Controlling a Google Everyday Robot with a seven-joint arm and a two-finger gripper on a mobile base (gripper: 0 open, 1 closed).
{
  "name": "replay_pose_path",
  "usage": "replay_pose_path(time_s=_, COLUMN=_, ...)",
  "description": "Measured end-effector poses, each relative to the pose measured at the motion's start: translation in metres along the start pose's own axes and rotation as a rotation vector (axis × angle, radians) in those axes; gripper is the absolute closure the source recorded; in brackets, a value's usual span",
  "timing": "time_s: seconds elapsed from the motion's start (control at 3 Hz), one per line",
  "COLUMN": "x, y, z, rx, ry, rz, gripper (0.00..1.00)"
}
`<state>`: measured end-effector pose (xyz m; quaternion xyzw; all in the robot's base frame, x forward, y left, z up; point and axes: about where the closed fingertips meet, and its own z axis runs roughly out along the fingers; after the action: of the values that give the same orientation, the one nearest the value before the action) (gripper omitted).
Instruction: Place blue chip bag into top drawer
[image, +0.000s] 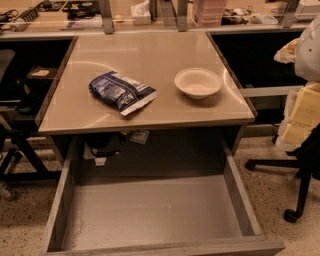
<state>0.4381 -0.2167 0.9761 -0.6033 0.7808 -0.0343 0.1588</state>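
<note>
The blue chip bag (121, 91) lies flat on the beige tabletop (150, 55), left of centre, with its silvery sealed edge pointing to the front right. The top drawer (155, 212) stands pulled fully open below the table's front edge; its flat grey bottom holds nothing. My gripper is in view. A white rounded shape (309, 47) at the right edge may be part of my arm; my padded fingers show below it.
A white round bowl (198, 82) sits on the tabletop right of the bag. A chair with black wheeled legs stands at the right. Another chair base (20, 150) is at the left. A cluttered counter runs behind the table.
</note>
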Motion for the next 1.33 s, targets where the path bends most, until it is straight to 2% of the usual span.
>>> replay_pose_path(time_s=0.33, x=-0.010, y=-0.005, z=0.000, rx=0.000, ry=0.001, rz=0.003, gripper=0.00)
replay_pose_path(time_s=0.67, x=-0.036, y=-0.020, z=0.005, rx=-0.012, ry=0.010, rz=-0.019, gripper=0.00)
replay_pose_path(time_s=1.0, x=-0.078, y=-0.038, z=0.016, rx=-0.009, ry=0.018, rz=-0.069, gripper=0.00)
replay_pose_path(time_s=1.33, x=-0.078, y=-0.038, z=0.016, rx=-0.008, ry=0.018, rz=-0.069, gripper=0.00)
